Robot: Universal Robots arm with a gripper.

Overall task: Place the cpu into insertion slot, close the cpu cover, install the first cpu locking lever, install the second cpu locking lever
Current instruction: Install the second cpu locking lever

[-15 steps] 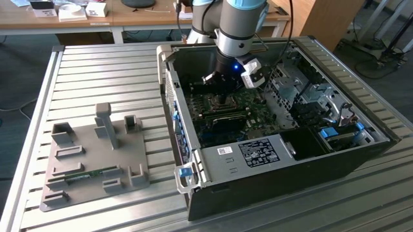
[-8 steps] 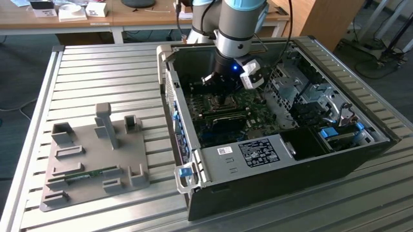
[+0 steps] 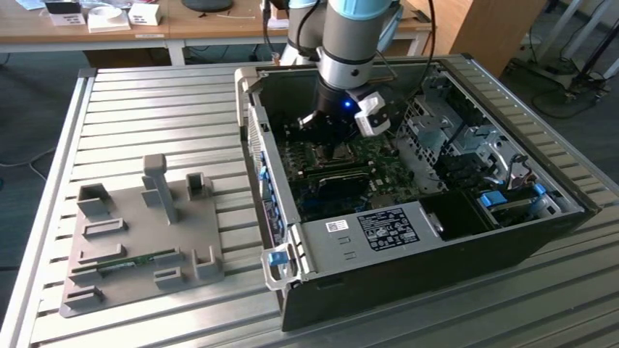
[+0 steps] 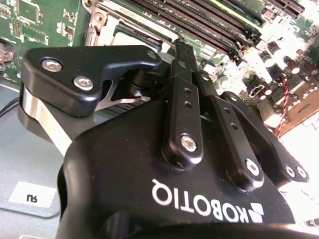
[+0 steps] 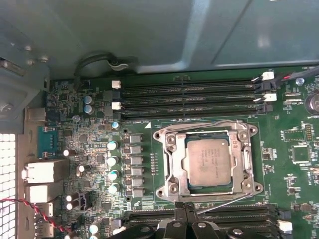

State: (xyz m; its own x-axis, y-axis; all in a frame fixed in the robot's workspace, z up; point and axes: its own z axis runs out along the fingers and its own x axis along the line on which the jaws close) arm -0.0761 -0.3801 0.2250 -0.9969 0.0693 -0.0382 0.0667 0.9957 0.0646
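While the arm reaches into the open black metal computer case [image 3: 503, 239] in the exterior view, the black gripper [image 3: 341, 151] hangs over the green motherboard [image 3: 387, 170].

Second wrist view: its fingers [image 4: 185, 107] look closed together, holding nothing.

First wrist view: small flat silvery-grey square cpu [image 5: 208, 162] sits in the socket, silvery metal frame cpu cover [image 5: 175, 164] shut around it. Thin wire lever [image 5: 224, 203] beside the cover is probably stiff and springy; take it at its end.

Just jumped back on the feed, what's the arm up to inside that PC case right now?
The arm has reached down into the open computer case and its gripper sits right at the edge of the CPU socket on the motherboard. The cpu already lies in the socket, and the cpu cover is down flat around it. A thin locking lever runs along the socket edge nearest the fingertips, apparently not yet latched.
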